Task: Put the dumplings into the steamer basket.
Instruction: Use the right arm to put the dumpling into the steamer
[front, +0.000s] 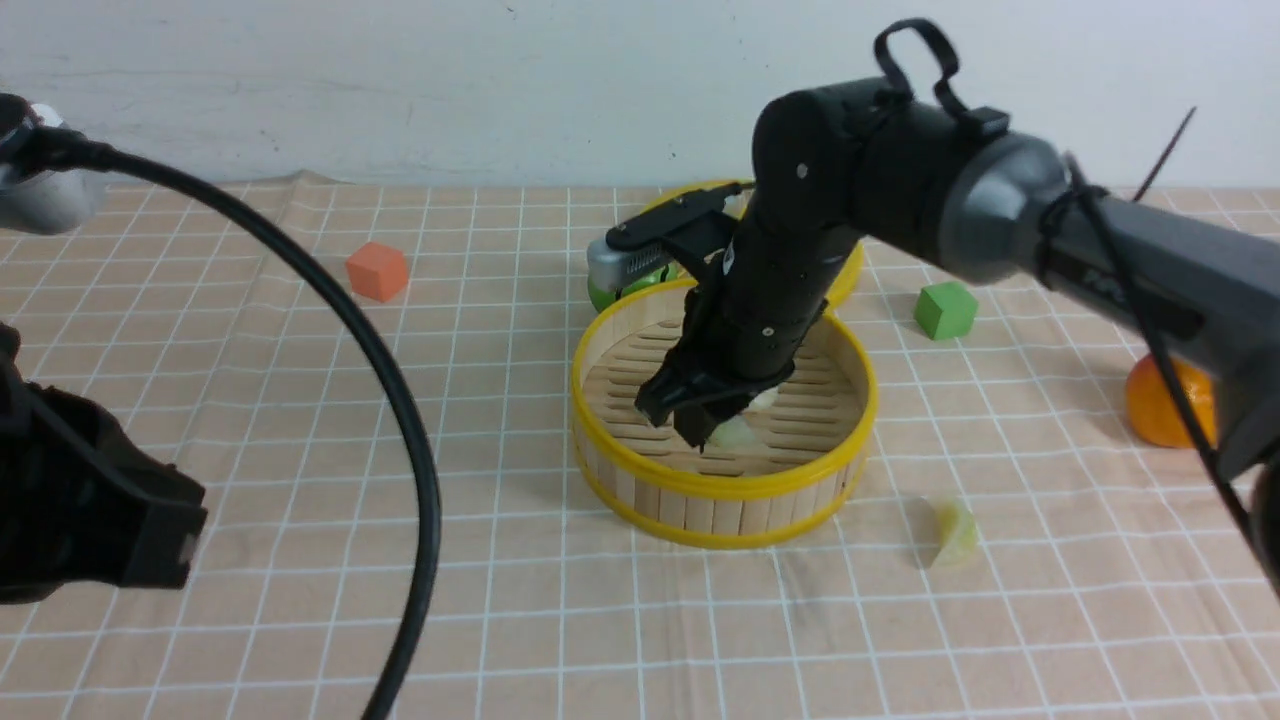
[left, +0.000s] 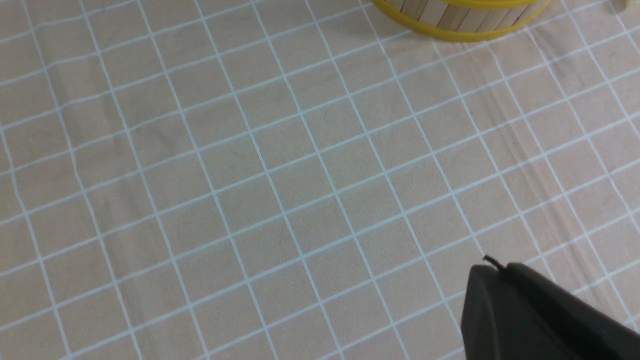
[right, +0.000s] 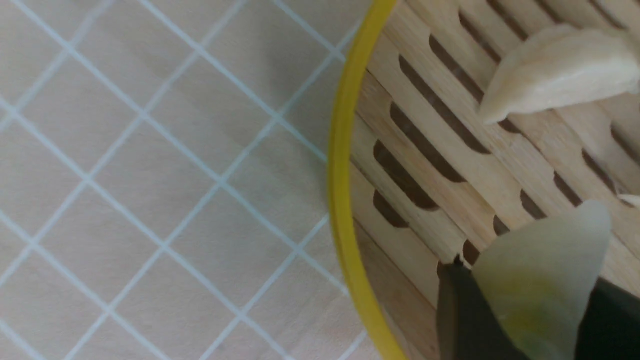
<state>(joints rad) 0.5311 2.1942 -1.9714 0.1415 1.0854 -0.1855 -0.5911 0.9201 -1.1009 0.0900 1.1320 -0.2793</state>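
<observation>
left hand (front: 178, 532) foreground | right hand (front: 700, 425) pinches green dumpling (right: 540, 270) | inside steamer basket (front: 720, 490)

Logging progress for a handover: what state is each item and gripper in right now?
Steamer basket: upright, uncovered.
Cream-white dumpling: lying in basket.
Held green dumpling: pinched over basket floor.
Loose green dumpling: on cloth, outside basket.
Right gripper: shut on held green dumpling.
Left gripper: shut, empty.

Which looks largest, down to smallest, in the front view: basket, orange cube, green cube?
1. Basket, clearly the largest.
2. Orange cube and green cube look alike in size, so they are not ranked against each other.
</observation>
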